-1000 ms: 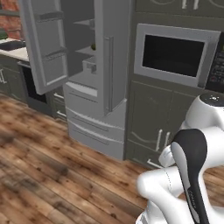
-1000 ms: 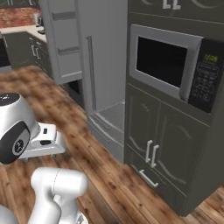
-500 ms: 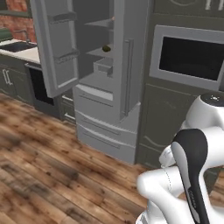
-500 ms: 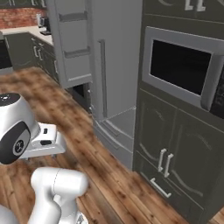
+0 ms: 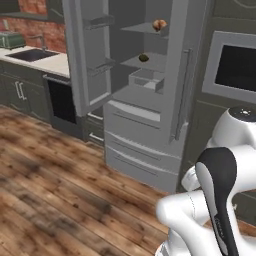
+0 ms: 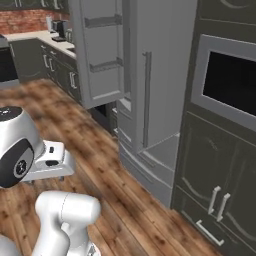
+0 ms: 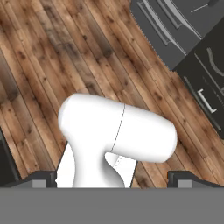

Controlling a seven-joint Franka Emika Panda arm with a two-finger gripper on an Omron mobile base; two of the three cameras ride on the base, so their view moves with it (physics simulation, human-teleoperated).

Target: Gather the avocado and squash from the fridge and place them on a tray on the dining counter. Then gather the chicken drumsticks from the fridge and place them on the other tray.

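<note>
My gripper (image 7: 112, 178) is spread wide with nothing between the jaws; in the hand view its two dark finger tips (image 7: 43, 178) stand far apart at the bottom edge, looking down on a wooden plank floor (image 7: 52, 57). At the top right of that view I see the grey lower drawers of the fridge and a dark cabinet (image 7: 210, 83) with a pale handle.

In the left base view the grey fridge (image 5: 145, 100) stands ahead of me with its left door (image 5: 87, 55) swung open and its right door also open. Inside, a small dark olive-brown avocado (image 5: 143, 58) sits on a middle shelf. On the shelf above it lies a rounded orange-brown item (image 5: 159, 24); it is too small for me to say whether it is the squash or a drumstick. Below the avocado's shelf is a pale drawer box (image 5: 146, 80).

To the left of the fridge a dark oven front (image 5: 62, 102) sits under a pale counter (image 5: 47, 61) with a sink (image 5: 31, 55), backed by a red brick wall (image 5: 35, 6). To the right of the fridge a built-in microwave (image 6: 230, 82) is set in dark cabinetry, with cupboard doors (image 6: 215, 195) below it.

My arm is folded low, well apart from the fridge.
</note>
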